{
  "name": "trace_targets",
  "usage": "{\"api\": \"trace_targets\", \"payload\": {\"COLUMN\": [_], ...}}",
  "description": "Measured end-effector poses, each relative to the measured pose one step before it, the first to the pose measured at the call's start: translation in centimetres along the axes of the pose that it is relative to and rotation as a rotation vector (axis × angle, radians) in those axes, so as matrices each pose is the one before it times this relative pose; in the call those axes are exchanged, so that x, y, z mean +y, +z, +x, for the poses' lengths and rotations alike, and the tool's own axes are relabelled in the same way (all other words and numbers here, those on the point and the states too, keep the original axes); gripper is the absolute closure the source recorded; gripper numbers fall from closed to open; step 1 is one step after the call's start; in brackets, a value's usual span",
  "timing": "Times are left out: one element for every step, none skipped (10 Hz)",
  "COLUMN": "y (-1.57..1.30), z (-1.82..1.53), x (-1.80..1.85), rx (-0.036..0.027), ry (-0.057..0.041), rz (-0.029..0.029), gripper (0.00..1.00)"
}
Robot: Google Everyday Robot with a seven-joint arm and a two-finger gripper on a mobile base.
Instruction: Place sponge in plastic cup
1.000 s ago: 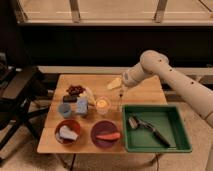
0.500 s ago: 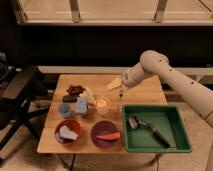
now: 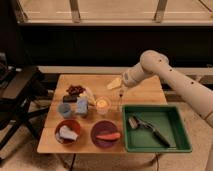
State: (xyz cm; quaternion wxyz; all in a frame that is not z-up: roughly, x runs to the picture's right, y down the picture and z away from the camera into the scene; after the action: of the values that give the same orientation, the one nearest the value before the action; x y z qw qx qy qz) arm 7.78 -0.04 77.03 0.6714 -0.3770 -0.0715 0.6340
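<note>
The claw point(image 3: 121, 98) hung above the worktop point(image 3: 147, 92) near its middle, just right of the glass point(image 3: 102, 104) as the camera saw it, and close to the far rim of the green tray point(image 3: 169, 120). It pointed down at a slant from an arm that reached in over the right edge. Whether it was open or closed could not be told. It did not have the sponge, and nothing could be made out in it.

The sponge point(image 3: 81, 106) stood upright on the worktop towards the left edge, about halfway between the far and near edges. The cup point(image 3: 64, 109) stood just beside it on the side nearer that edge, mouth up. They were close enough that I could not tell whether they touched. The glass stood on the sponge's other side, between it and the claw.

In my judgement the task had not begun in earnest: the sponge sat untouched and the claw was well apart from it. A pick from above seems sensible with neighbours close on both sides. The glass lay in the direct path, so crossing above it looked safer than sweeping low. The cup seemed barely wider than the sponge, so the drop would need careful centring.

Near the front edge stood a red bowl point(image 3: 67, 133) and a purple plate point(image 3: 106, 135).
</note>
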Motion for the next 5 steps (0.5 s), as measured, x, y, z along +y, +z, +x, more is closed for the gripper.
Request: {"api": "trace_targets", "payload": {"y": [-0.014,-0.044,-0.236,-0.123,0.209], "z": [0.011,0.008,-0.259,-0.44,-0.529], "x": [0.013,0.05,0.776,1.214,1.455], "rx": [0.00108,0.001,-0.00078,0.00214,0.00455], "ry": [-0.00039,-0.00255,-0.03244,-0.0313,-0.03113], "rz": [0.00023,0.00256,0.00674,0.00057,-0.00085], "gripper": [0.26,0.26,0.26,0.26,0.26]}}
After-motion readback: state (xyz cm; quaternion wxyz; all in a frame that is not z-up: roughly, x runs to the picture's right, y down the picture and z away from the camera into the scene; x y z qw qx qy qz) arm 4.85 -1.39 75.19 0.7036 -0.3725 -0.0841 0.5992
